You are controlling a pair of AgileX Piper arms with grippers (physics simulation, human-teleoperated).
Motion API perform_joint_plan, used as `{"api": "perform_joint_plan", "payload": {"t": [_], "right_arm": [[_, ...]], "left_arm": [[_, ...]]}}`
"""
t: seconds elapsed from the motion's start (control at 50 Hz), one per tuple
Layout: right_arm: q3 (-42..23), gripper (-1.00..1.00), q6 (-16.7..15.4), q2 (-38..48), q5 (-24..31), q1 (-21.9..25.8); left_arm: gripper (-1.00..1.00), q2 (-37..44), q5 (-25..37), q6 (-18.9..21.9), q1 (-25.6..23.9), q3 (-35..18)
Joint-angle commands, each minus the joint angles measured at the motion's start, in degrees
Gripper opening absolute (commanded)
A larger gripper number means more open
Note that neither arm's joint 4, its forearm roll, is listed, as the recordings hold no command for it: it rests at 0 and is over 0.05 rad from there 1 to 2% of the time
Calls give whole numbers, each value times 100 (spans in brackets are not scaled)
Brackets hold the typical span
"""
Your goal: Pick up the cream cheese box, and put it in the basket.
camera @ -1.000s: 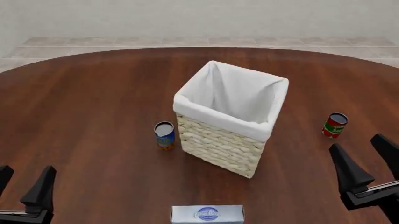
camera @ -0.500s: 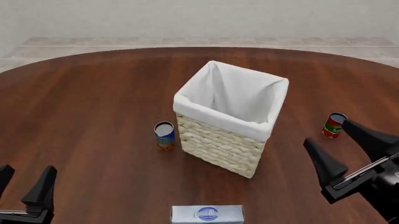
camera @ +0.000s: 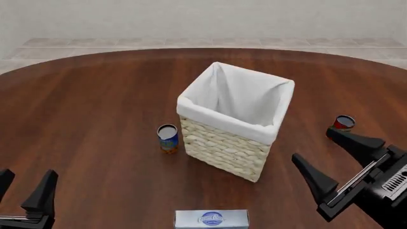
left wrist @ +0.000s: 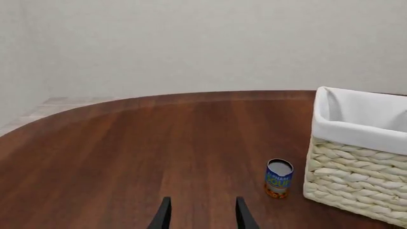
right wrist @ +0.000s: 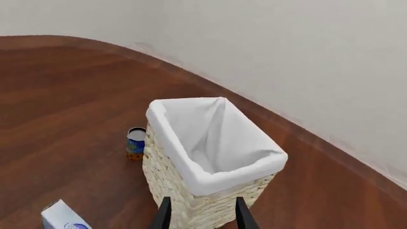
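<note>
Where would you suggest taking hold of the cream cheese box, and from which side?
From above, I think: the cream cheese box lies flat, logo up, long side across the table. Close the claw over its short width at mid-length; the open right claw looks nearer.

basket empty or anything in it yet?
Empty as far as visible: the basket shows only white liner in the front and right wrist views. The cream cheese box lies on the table outside it.

Cream cheese box (camera: 212, 219) cut off by lower edge; red can (camera: 344, 122) half hidden.

Simulated room, wooden table (camera: 95, 105), tiled floor (camera: 127, 43)
</note>
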Motion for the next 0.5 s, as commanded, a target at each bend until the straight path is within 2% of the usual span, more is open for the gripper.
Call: {"api": "perform_joint_plan", "payload": {"t": [0.02, 0.42, 0.5], "right_arm": [[-145, 100, -189, 303, 123, 334], [-319, 100, -375, 816, 163, 648], [-451, 100, -407, 1149, 179, 737]], "left_arm": [[100, -7, 10, 3, 1, -1], [100, -14, 7, -3, -18, 0], [100, 0, -1, -2, -18, 1]]}}
